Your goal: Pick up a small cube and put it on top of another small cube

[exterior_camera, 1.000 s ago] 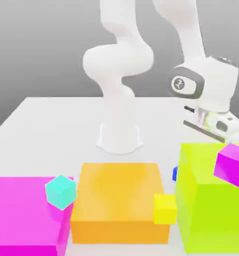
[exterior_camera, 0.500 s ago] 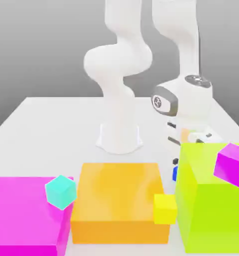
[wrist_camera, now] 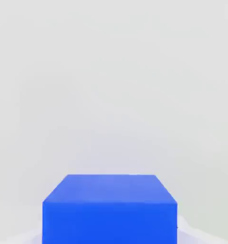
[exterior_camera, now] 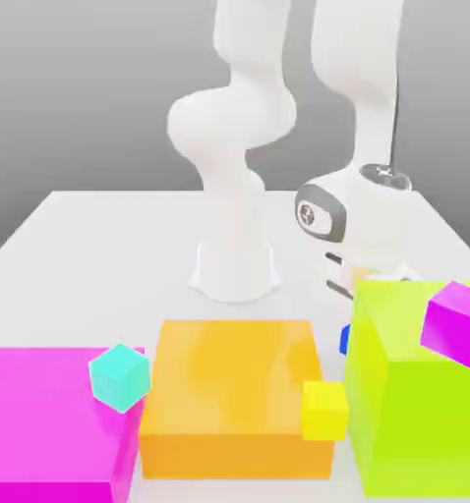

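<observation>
The arm has its wrist low behind the big lime-green block [exterior_camera: 416, 383], and to my eye this is the reach-and-grasp step: the hand is going for the small cube [exterior_camera: 344, 340], the deep-blue one, which peeks out as a sliver on the white desk [exterior_camera: 101, 236] in the gap between the lime-green block and the big orange block [exterior_camera: 234, 393]. From the camera on the hand the small cube [wrist_camera: 109, 207] looms very close, square-on, sitting on bare desk [wrist_camera: 111, 71] with nothing crowding it on the far side. I cannot tell how far open the hand is, or whether it touches the cube at all; the green block hides its tips from where I stand. The next move, I'd judge, calls for settling squarely around the blue cube, closing on it, and lifting straight up, since the two big blocks flank it closely and a sideways drag could knock them. After that it needs a small partner to sit on: the yellow cube [exterior_camera: 324, 410] lies nearest, against the orange block's front corner, while the cyan cube [exterior_camera: 119, 376] on the magenta block [exterior_camera: 42, 422] and the purple cube [exterior_camera: 455, 322] on the green one are other candidates.
</observation>
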### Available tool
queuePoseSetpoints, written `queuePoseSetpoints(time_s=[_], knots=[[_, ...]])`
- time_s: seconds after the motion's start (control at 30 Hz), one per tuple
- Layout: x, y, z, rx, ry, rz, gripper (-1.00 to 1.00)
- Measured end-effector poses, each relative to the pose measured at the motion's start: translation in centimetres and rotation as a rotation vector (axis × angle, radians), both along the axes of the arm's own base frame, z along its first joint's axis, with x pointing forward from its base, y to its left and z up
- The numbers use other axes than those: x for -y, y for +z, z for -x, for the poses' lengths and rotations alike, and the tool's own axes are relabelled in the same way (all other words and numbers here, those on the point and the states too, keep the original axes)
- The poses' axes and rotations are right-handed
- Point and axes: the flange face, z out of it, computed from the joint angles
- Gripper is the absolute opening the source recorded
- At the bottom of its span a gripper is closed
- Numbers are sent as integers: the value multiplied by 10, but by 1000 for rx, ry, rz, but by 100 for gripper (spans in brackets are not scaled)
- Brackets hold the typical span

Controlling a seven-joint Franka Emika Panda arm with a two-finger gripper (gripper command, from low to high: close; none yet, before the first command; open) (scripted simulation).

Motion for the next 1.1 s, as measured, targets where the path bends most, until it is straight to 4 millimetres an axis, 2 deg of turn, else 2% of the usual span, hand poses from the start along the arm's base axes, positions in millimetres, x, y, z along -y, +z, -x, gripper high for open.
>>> queuePoseSetpoints(time_s=[0.43,0.5,0.63,0.67,0.8,0.9,0.97,1.07,1.1], knots=[[1,53,1,3,-25,13,-100],[-24,57,-1,11,-56,12,-100],[-106,62,27,14,-41,-9,-100],[-119,68,26,15,-44,-11,-100],[-122,103,-51,23,-223,-11,-100],[-127,136,-93,32,-300,-9,-100],[-130,161,-117,39,-339,-6,-100],[-148,200,-133,52,-348,-3,-100],[-149,214,-141,56,-361,0,-100]])
